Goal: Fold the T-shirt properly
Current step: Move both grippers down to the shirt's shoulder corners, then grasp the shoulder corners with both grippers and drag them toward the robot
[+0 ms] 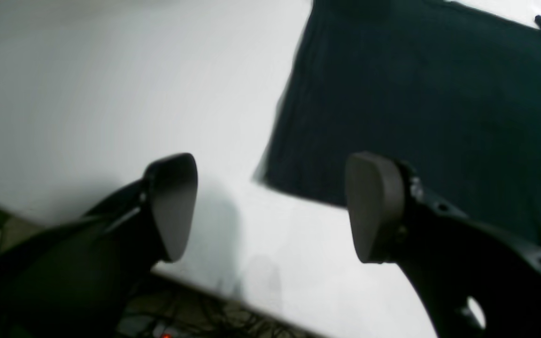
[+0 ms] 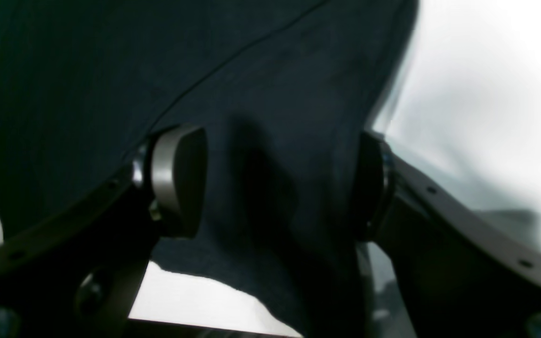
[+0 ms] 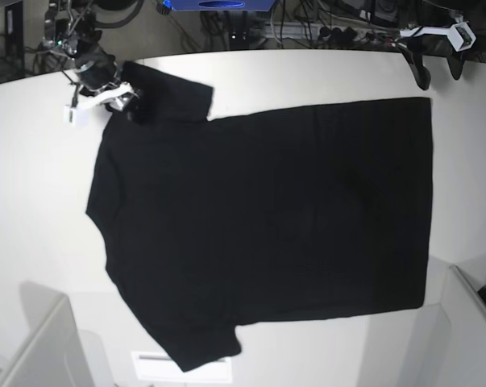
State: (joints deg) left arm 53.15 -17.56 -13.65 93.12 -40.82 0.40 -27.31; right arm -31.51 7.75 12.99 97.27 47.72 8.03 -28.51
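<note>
one black t-shirt lies spread on one white counter, with two robot hands, the left hand and the right hand.

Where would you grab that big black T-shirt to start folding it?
Probably by the edges, since the T-shirt lies spread flat. The right gripper hangs open over the far sleeve, so it could pinch there from above. The left gripper, open over bare table, could take the nearby hem corner from outside.
</note>
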